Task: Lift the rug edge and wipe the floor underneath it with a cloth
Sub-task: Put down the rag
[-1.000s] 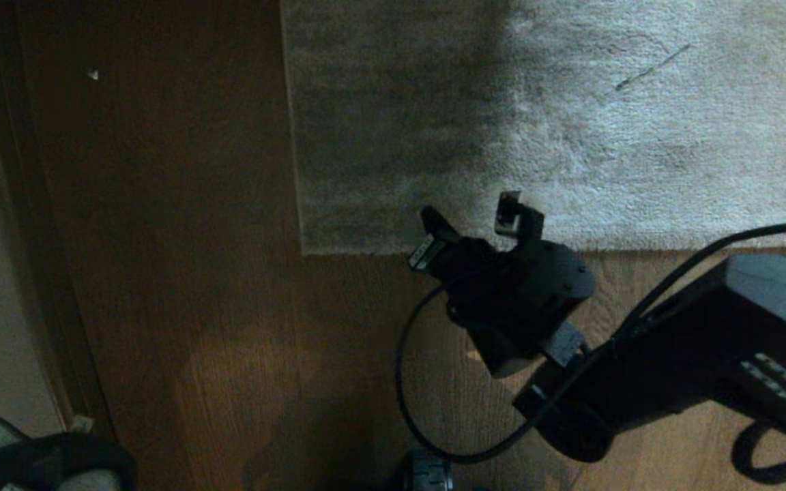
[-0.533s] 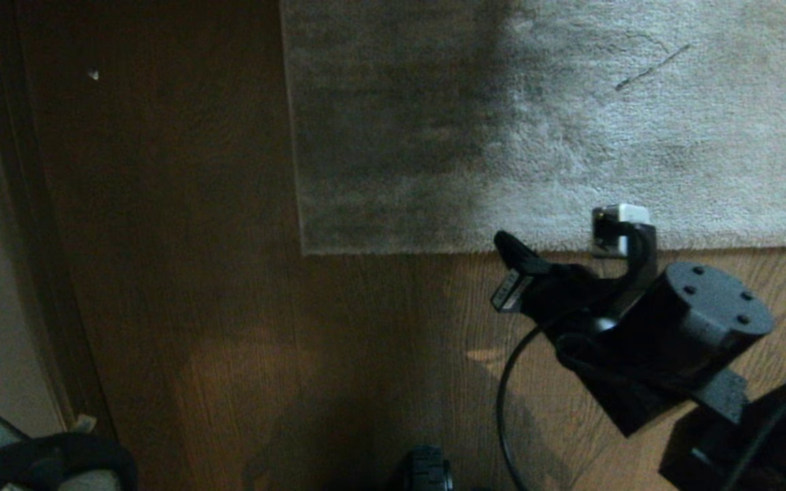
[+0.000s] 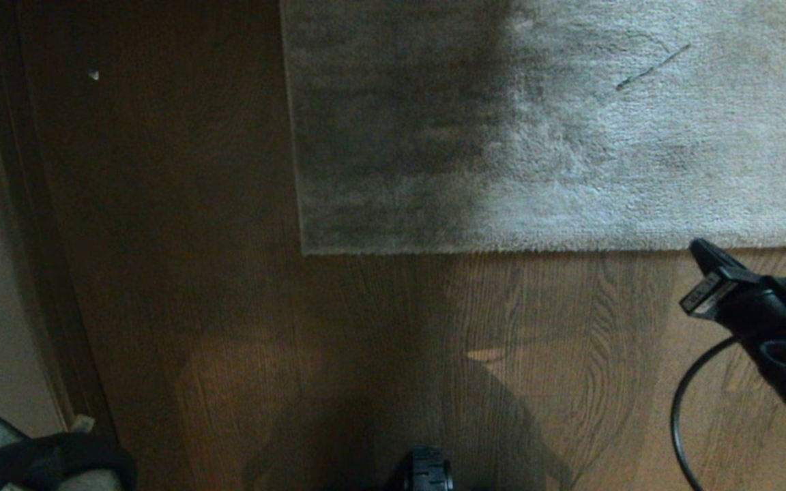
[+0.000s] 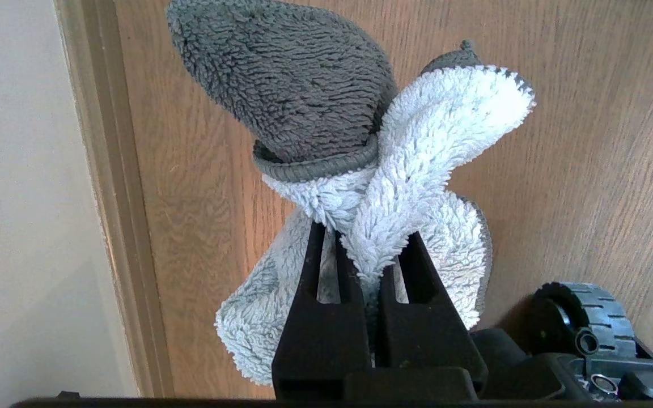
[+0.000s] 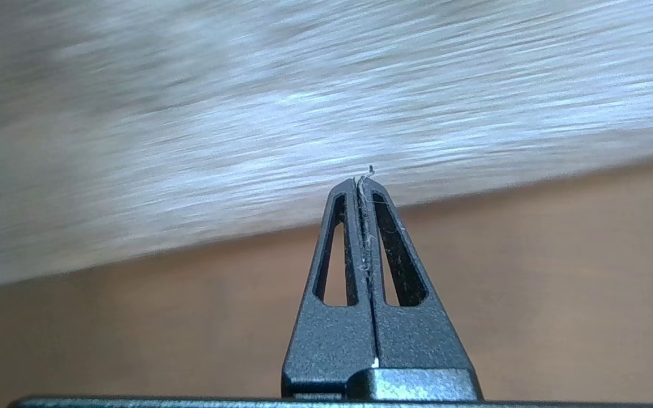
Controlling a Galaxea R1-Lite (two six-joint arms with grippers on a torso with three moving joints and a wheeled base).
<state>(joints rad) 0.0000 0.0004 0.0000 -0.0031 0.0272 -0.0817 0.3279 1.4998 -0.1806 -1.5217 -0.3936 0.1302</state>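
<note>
the rug edge (image 3: 502, 251) runs straight across the head view, its long axis side to side, ending in a square corner (image 3: 304, 252) from which the other border runs away from the robot. the rug lies flat on the floor (image 3: 366, 341), whose wood grain runs across that near edge.

the right gripper (image 5: 364, 181) is off toward the far right end of the rug edge, over the bare floor just beside it, pointing at the border; its jaws are pressed together with nothing but a few stray fibres between them.

the left gripper (image 4: 369, 249) is clenched on the cloth (image 4: 394, 170), well away from the rug edge near a skirting board (image 4: 117, 198). the cloth bunches beyond the fingertips, grey part beside white part, the rest draping back around the fingers (image 4: 318, 283).
</note>
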